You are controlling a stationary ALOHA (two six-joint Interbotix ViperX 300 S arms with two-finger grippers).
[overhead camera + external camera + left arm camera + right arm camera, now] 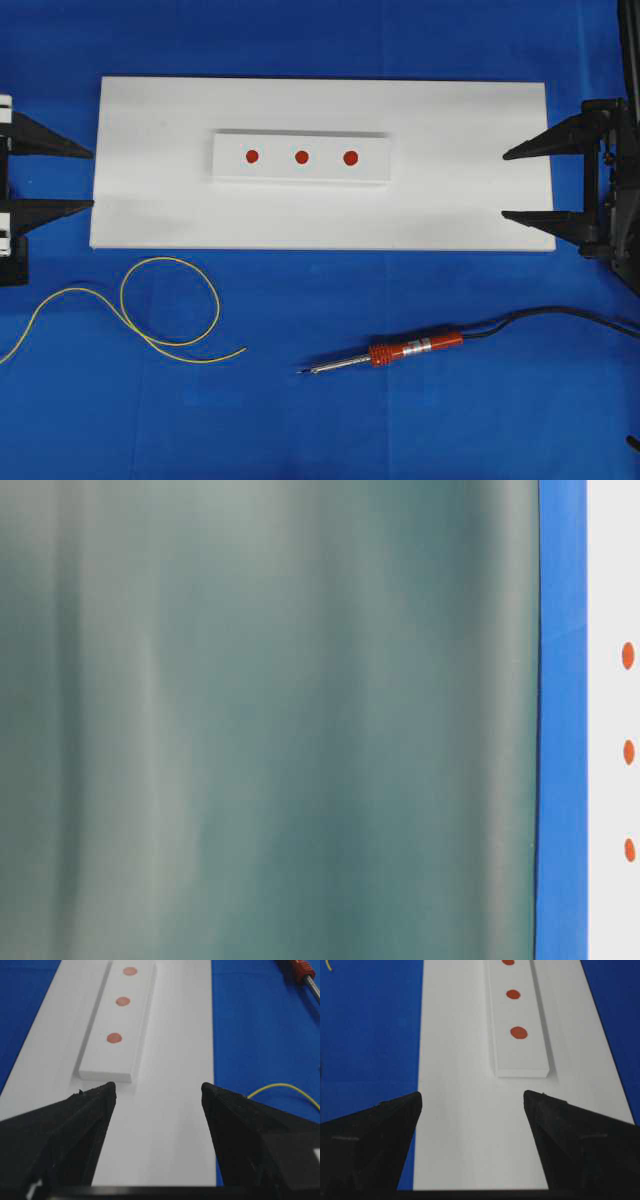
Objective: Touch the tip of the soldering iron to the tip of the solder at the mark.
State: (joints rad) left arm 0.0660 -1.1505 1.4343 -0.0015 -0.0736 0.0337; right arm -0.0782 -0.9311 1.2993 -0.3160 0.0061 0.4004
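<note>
soldering iron (400, 353), orange-red collar, dark tip

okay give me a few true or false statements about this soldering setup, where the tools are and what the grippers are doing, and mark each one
1. The soldering iron lies on the blue surface. True.
2. The left gripper holds the solder. False: it is open and empty; the solder lies loose.
3. The raised white strip carries three red marks. True.
4. The iron's tip touches the solder. False: they lie apart.
5. The right gripper is open. True.
</note>
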